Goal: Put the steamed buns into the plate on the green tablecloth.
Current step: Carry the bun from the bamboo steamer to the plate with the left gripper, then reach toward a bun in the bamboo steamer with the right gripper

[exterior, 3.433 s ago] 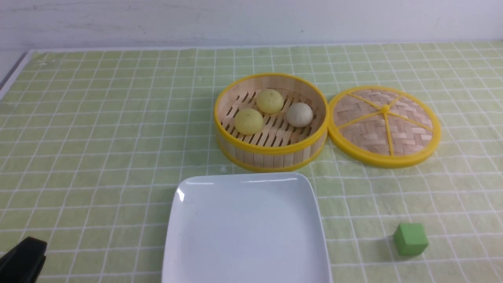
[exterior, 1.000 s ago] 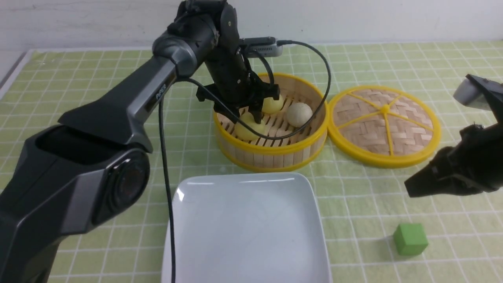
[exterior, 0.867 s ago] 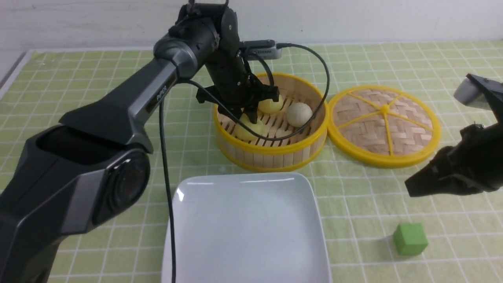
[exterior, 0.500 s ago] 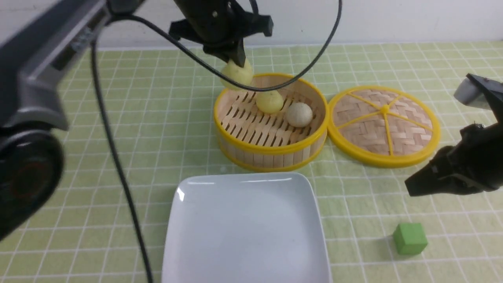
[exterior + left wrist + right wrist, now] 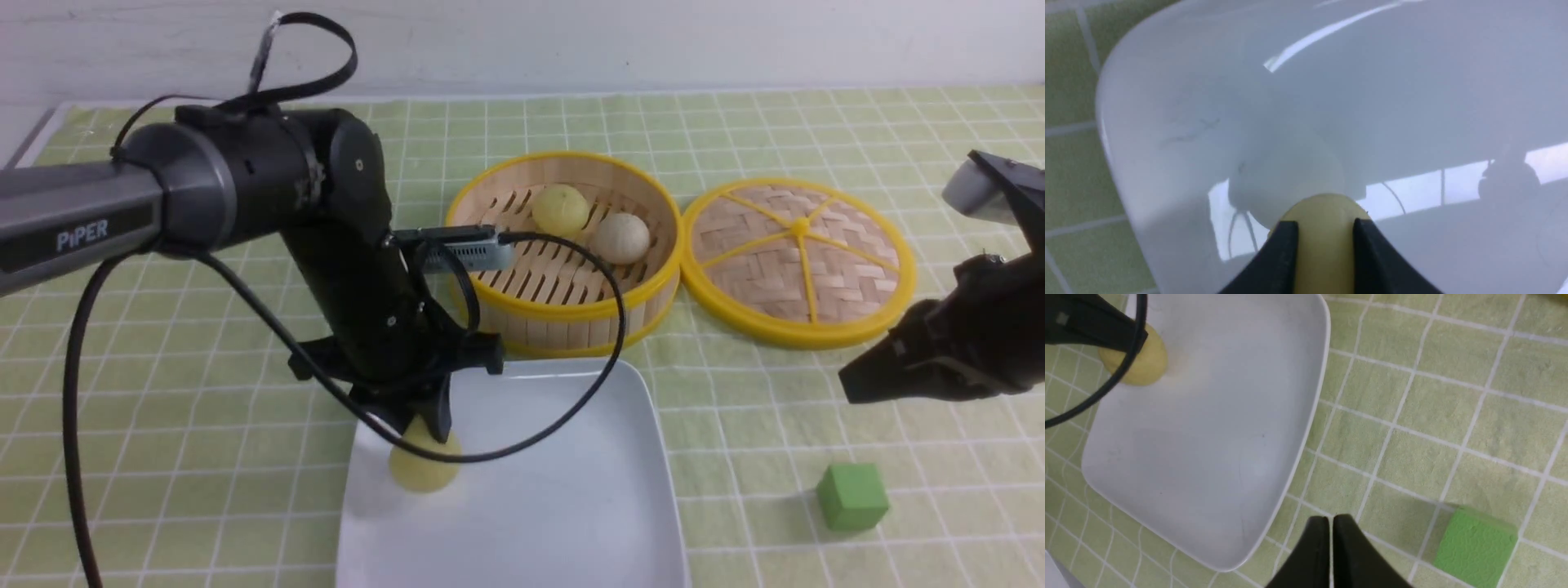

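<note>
My left gripper (image 5: 424,433) is shut on a pale yellow steamed bun (image 5: 423,469) and holds it at the far-left part of the white square plate (image 5: 571,506). In the left wrist view the bun (image 5: 1325,232) sits between the two black fingers just above the plate (image 5: 1372,102). It also shows in the right wrist view (image 5: 1141,361). A second yellow bun (image 5: 560,209) and a greyish-beige bun (image 5: 621,237) lie in the bamboo basket (image 5: 563,314). My right gripper (image 5: 853,388) is shut and empty, above the green tablecloth (image 5: 163,327) to the right of the plate (image 5: 1208,457).
The basket's woven lid (image 5: 798,260) lies flat to the right of the basket. A small green cube (image 5: 852,496) sits on the cloth at the near right, also in the right wrist view (image 5: 1474,547). A black cable (image 5: 571,392) from the left wrist hangs over the plate.
My left gripper closed on the near yellow bun in the basket, lifted it out and carried it down over the plate's left side. The right arm has moved into view and closed its gripper.
</note>
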`<state>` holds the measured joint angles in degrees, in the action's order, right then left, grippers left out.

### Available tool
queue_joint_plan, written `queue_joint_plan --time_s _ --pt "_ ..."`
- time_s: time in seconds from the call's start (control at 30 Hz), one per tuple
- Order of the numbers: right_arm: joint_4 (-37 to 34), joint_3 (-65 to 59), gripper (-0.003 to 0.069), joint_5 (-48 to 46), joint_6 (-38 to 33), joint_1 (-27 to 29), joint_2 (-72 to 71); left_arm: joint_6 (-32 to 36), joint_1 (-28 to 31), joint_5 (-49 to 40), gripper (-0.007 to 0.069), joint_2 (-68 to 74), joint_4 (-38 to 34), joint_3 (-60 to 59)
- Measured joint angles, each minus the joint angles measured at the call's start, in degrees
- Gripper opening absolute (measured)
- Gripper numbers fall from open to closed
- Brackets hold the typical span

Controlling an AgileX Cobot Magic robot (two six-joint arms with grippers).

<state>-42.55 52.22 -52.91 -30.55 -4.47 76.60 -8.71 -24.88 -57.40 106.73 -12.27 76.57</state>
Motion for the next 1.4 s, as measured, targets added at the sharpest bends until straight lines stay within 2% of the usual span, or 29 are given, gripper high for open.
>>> queue_joint_plan --time_s 0.2,0.3,0.37,0.43,0.5,0.57,0.63,0.67,0.7,0.73,0.8,0.83,0.87,0.93,1.07,1.1,1.17,1.27,1.37,1.4 --pt "-0.02 0.0 0.0053 0.75 0.0 0.0 0.9 0.0 0.0 0.7 0.0491 -0.11 0.4 0.13" --pt "-0.07 0.05 0.0079 1.07 0.0 0.0 0.93 0.0 0.0 0.19 0.0559 -0.44 1.67 0.44" --pt "-0.65 0.05 0.0108 0.77 0.0 0.0 0.93 0.77 0.0 -1.66 0.0563 -0.94 3.46 1.88" --pt "-1.07 0.05 0.0129 0.02 0.0 0.0 0.97 2.64 0.0 -4.05 0.0542 -1.38 4.64 3.98" --pt "-1.43 0.33 0.0152 -1.0 0.0 0.0 1.29 5.92 0.21 -8.08 0.0491 -1.45 6.24 6.99" --pt "-2.0 1.51 0.0171 -2.83 0.0 0.0 2.74 11.32 1.57 -11.53 0.0326 -1.45 7.05 12.15" --pt "-2.11 2.57 0.0173 -4.07 0.0 0.0 4.28 12.87 3.14 -11.96 0.0204 -1.52 7.1 14.74" --pt "-2.11 3.48 0.0167 -4.91 0.0 0.0 5.54 13.17 4.71 -12.14 0.0116 -1.67 7.25 16.48" --pt "-2.11 3.65 0.0165 -5.07 0.0 0.0 5.77 13.29 4.99 -12.14 0.0092 -1.74 7.3 16.98" --pt "-2.11 5.77 0.0127 -6.45 0.0 0.0 8.27 13.36 8.13 -12.26 0.0029 -2.34 7.62 18.56" --pt "-1.99 7.13 0.0094 -6.98 0.0 -0.08 9.68 13.36 9.87 -12.33 0.0014 -2.91 7.68 18.94" --pt "-1.49 9.95 0.0033 -7.38 0.0 -0.56 12.1 13.36 12.78 -12.46 0.0006 -3.85 7.87 19.01" --pt "-1.35 10.35 0.0025 -7.38 0.0 -0.65 12.42 13.36 13.16 -12.58 0.0006 -3.96 7.87 19.01" --pt "-0.56 16.86 -0.0013 -7.58 0.0 -2.42 16.81 13.31 18.07 -13.09 0.0005 -5.0 7.87 19.01" --pt "1.49 29.81 -0.0009 -7.43 0.0 -6.19 24.44 11.02 24.06 -13.17 0.0005 -6.04 7.61 19.01" --pt "1.72 29.81 -0.0009 -7.43 0.0 -6.39 24.85 10.89 24.53 -13.17 0.0005 -6.05 7.61 19.01" --pt "3.97 37.95 0.0006 -6.36 0.23 -8.73 30.21 9.85 26.28 -13.23 0.0005 -6.18 6.92 19.01" --pt "5.92 46.37 0.003 -3.79 0.62 -10.66 35.84 9.42 26.81 -13.34 0.0005 -6.18 6.68 19.01" --pt "7.75 57.14 0.0108 0.05 0.96 -12.7 44.74 9.31 26.76 -13.35 0.0005 -6.18 5.87 18.9" --pt "7.75 57.14 0.0113 0.3 0.99 -12.78 45.21 9.29 26.76 -13.35 0.0005 -6.18 5.83 18.81"
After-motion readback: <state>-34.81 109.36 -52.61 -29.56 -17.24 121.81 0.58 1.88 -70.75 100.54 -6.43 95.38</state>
